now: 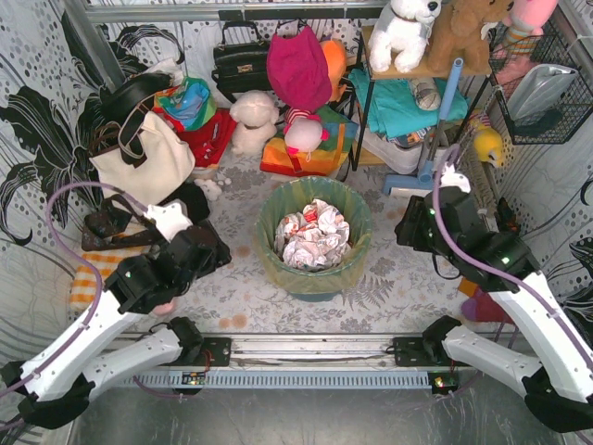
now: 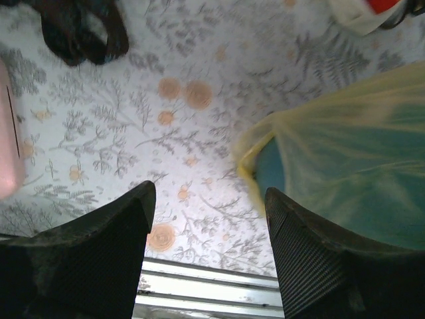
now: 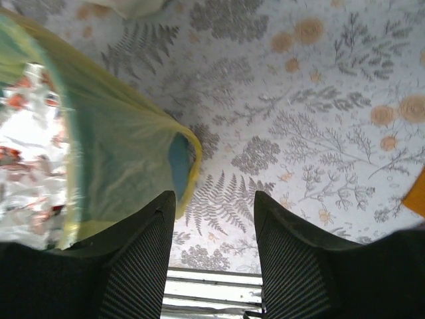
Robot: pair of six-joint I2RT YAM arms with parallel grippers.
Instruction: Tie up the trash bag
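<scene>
Btwn L pincer (image 1: 220, 254), R pincer (image 1: 401, 232): trash bag (image 1: 353, 265), prob. untouched.

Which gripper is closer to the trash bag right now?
Right, narrowly. The right gripper sits just right of the trash bag, its fingers a little short of the rim; the left gripper sits slightly farther off, left.

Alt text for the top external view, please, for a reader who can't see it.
A teal bin lined with a yellow-green trash bag, full of crumpled white-and-red paper, stands on the floral table. The left gripper and right gripper flank it, each short of the bag. Handbags and plush toys crowd the back.
</scene>
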